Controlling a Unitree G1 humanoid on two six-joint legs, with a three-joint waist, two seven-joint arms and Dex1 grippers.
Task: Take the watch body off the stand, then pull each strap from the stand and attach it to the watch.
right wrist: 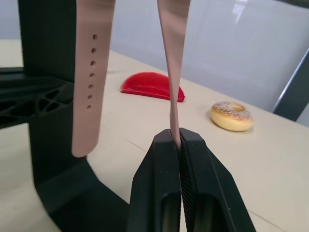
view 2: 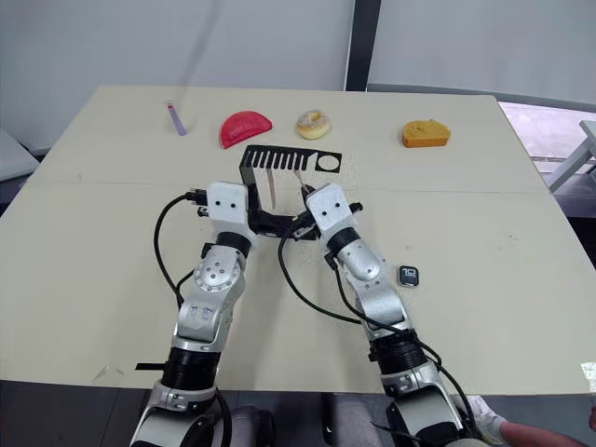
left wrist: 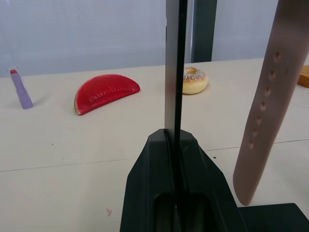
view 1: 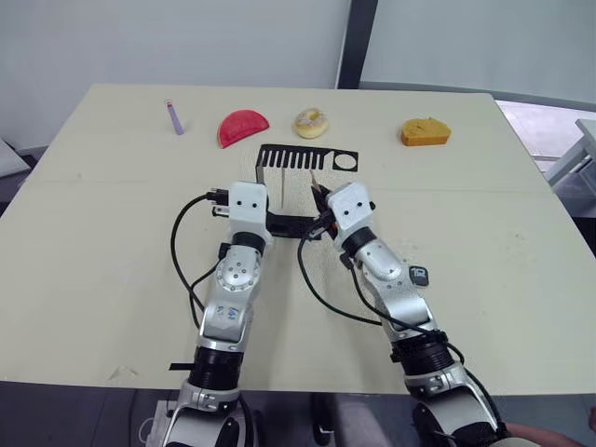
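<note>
Our left hand [left wrist: 175, 145] clamps the stand [view 1: 307, 158] upright to steady it — our right hand [right wrist: 176, 140] pinches one hanging strap [right wrist: 173, 58] for pulling.

The left gripper [left wrist: 175, 145] clamps the stand's upright [left wrist: 175, 63]; a perforated strap [left wrist: 264, 104] hangs alongside, apart.

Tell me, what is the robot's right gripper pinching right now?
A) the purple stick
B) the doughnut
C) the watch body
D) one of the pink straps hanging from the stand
D: the right gripper is shut on the lower end of a hanging strap, while the watch body lies apart on the table.
</note>
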